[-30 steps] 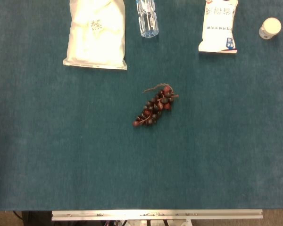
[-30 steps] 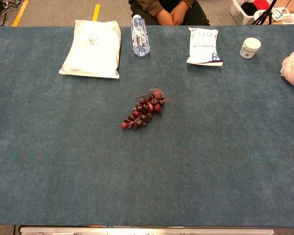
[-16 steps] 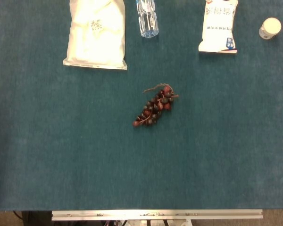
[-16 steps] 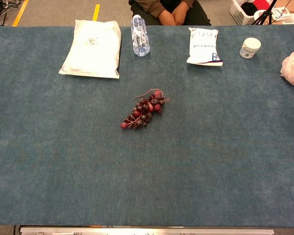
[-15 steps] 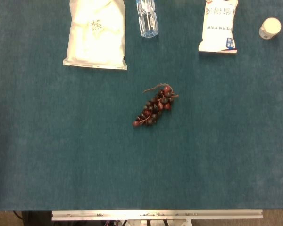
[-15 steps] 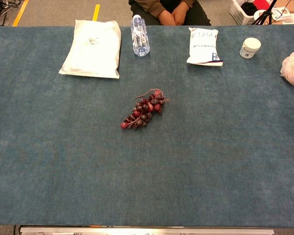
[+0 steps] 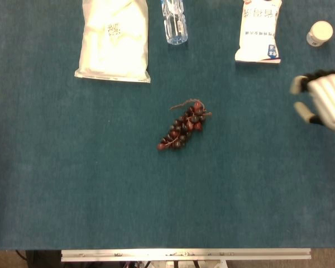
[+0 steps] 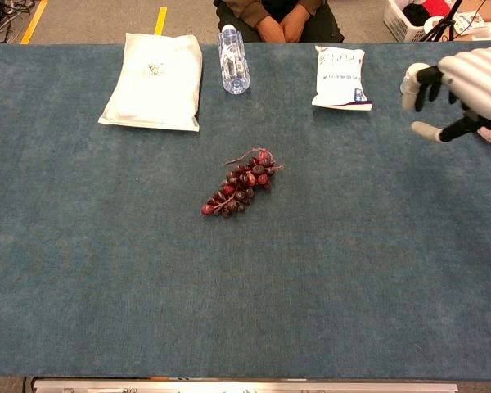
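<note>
Grapes [image 7: 183, 128] lie mid-table [image 7: 100, 184], well apart from the right robot hand [image 7: 324, 100], which hovers at the right edge, fingers spread and empty, near a small jar [image 7: 320, 33].

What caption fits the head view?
Open right robot hand over the blue table, right of a red grape bunch.
</note>
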`<control>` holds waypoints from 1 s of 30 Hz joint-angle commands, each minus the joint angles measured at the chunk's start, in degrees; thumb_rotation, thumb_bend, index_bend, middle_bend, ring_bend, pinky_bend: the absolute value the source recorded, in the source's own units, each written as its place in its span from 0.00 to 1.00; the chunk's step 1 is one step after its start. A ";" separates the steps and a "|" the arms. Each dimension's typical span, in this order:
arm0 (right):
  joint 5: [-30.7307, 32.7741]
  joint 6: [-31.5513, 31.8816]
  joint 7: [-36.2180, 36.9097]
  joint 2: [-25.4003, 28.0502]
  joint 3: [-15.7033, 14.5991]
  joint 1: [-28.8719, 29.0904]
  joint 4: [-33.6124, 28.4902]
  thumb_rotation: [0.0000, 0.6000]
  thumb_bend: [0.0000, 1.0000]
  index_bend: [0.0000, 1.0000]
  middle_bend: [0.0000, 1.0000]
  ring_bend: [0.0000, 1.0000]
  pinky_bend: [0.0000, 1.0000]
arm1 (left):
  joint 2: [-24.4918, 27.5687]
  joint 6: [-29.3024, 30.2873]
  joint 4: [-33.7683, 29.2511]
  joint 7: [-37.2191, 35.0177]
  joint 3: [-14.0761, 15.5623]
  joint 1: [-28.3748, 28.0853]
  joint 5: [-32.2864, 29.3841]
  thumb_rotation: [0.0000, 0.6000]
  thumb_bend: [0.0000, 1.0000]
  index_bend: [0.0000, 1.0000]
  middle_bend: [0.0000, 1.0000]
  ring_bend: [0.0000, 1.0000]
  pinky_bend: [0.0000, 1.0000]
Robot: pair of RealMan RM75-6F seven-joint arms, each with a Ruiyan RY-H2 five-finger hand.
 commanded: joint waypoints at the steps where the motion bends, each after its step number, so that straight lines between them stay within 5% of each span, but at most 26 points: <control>1: 2.74 -3.13 -3.03 -4.56 1.22 3.93 2.70 1.00 0.28 0.48 0.50 0.41 0.47 | 0.04 0.43 0.19 -0.52 0.01 0.46 -0.32 1.00 0.25 0.32 0.31 0.23 0.17; 30: 11.52 -17.35 -14.28 -28.46 1.55 26.82 25.97 1.00 0.28 0.48 0.43 0.35 0.40 | 0.63 1.15 0.59 -3.43 -0.02 1.72 -0.69 1.00 0.25 0.32 0.31 0.23 0.17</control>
